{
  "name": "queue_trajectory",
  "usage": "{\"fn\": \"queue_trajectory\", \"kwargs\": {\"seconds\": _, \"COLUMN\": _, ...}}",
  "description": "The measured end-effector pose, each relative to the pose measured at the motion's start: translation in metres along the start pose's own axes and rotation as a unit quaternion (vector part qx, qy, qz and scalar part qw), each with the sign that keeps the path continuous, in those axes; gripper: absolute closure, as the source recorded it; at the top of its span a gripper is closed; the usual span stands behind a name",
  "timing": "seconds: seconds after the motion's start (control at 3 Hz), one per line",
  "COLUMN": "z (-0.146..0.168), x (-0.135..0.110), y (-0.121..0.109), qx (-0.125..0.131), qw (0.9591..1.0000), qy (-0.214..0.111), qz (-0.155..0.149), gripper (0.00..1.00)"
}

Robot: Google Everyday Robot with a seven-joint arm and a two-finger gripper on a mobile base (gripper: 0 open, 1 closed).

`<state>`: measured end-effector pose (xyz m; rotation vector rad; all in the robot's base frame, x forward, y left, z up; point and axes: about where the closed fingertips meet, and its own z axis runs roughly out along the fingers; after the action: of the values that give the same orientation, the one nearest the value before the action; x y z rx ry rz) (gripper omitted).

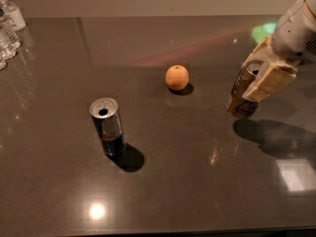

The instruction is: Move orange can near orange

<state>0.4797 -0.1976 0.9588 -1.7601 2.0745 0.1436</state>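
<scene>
Our jaws sit at the right edge of the frame, a little above the middle, closed on the orange can. One pale finger lies across the can's upper side; we cannot make out the other well behind it. We hold the can near its rim, so it hangs tilted, its top leaning to the upper right. Its base looks clear of the worktop, since its shadow falls apart from it. That lift, we judge, lets it travel without dragging. The orange rests left of the can at the frame's centre, near but apart, and that is the gap we have yet to close. The slimmer dark can stands upright at lower left, off that line. Clear bottles crowd the upper left corner.
</scene>
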Motion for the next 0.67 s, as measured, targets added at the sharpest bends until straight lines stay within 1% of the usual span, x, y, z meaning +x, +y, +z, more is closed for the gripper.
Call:
{"fn": "queue_trajectory", "kwargs": {"seconds": 0.33, "z": 0.011, "x": -0.01, "y": -0.022, "qx": 0.009, "qw": 0.9999, "qy": -0.008, "qz": 0.01, "gripper": 1.0}}
{"fn": "queue_trajectory", "kwargs": {"seconds": 0.67, "z": 0.026, "x": -0.02, "y": -0.041, "qx": 0.015, "qw": 0.9997, "qy": -0.011, "qz": 0.013, "gripper": 1.0}}
